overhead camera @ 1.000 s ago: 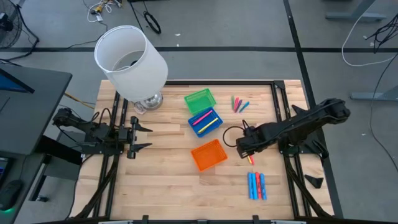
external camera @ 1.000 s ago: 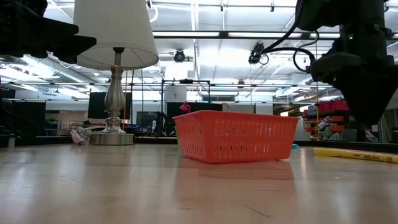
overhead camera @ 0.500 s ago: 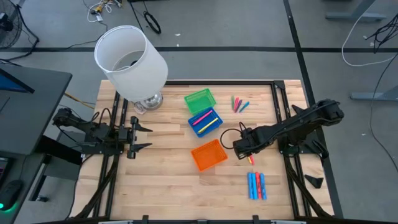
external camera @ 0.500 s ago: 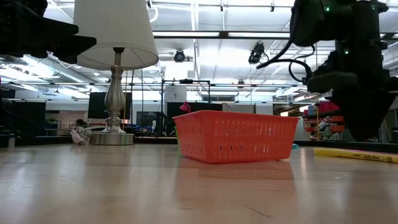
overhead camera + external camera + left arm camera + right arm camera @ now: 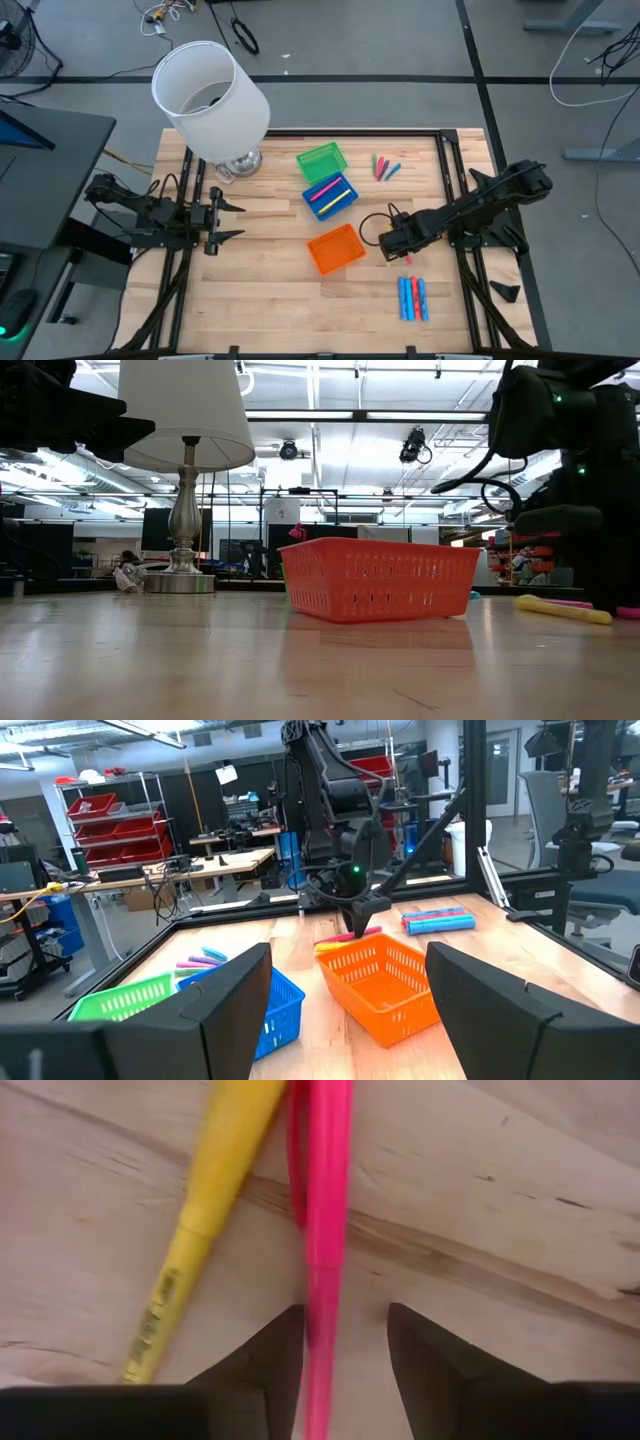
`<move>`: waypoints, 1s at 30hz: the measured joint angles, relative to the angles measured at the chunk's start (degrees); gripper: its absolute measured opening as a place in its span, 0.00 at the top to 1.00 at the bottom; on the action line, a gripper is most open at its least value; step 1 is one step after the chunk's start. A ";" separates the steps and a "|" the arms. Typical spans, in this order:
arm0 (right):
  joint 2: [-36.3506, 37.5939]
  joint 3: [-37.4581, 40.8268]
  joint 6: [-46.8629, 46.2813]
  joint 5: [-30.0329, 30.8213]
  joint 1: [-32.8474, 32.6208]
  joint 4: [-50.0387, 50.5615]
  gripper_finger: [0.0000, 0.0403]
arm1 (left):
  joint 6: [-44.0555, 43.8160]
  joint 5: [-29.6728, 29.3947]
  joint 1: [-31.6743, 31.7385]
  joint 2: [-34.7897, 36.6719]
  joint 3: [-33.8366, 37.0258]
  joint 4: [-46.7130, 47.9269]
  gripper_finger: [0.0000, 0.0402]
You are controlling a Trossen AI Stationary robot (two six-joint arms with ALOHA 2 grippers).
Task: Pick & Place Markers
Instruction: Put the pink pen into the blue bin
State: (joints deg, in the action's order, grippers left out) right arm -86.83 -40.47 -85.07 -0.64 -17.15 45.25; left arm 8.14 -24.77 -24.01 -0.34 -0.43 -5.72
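The pale wooden slatted surface point(image 5: 270, 285) carries a white-shaded lamp point(image 5: 208, 90) at its far left corner and three small plastic baskets down its middle: a green rectangular one point(image 5: 321, 160), a blue one point(image 5: 330, 194) holding yellow and pink markers, and an orange one point(image 5: 336, 249).

Over the last second the dark right arm has swung its right end effector point(image 5: 402, 243) toward the near edge and lowered it close to the surface just right of the orange basket. Its fingers point(image 5: 265, 1365) now stand partly open and empty, straddling a thin pink marker point(image 5: 322, 1230), with a yellow marker point(image 5: 205, 1210) lying just beside it. That suggests a grasp on the pink one is about to follow.

The left end effector point(image 5: 226, 218) waits near the left edge, fingers spread wide.

Other markers remain unplaced: a small mixed cluster point(image 5: 384, 167) toward the far right corner and a row of blue and red ones point(image 5: 412, 297) near the near right edge.
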 joint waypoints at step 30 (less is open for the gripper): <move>2.31 -0.38 4.30 -0.45 0.33 1.67 0.94 | 0.02 0.00 -0.02 -0.02 0.00 0.00 0.32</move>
State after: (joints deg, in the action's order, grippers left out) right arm -84.51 -40.85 -80.77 -1.09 -16.82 46.93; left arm 8.16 -24.77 -24.03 -0.36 -0.43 -5.72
